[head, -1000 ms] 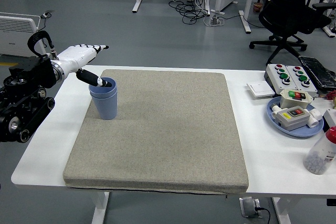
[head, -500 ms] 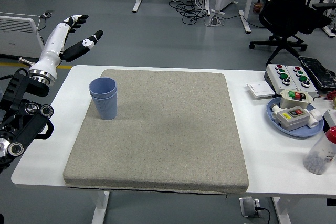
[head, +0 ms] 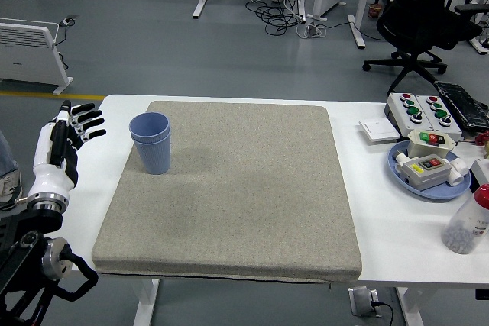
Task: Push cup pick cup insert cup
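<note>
The left hand (head: pixel 63 145), white with black fingertips, has its fingers spread apart and holds nothing; it is held level at the surface's (head: pixel 229 295) left edge, fingers pointing sideways toward the cups, clear of them. The blue cups (head: pixel 151 143), one nested in the other, stand upright on the coarse grey mat (head: pixel 237 188), near its far-left corner.

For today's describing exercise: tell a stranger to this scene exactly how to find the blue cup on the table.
Start at the grey mat that covers most of the white table. Go to its far left corner, where the blue cup stands upright. It is really two cups nested together, and it is the only thing on the mat.
</note>
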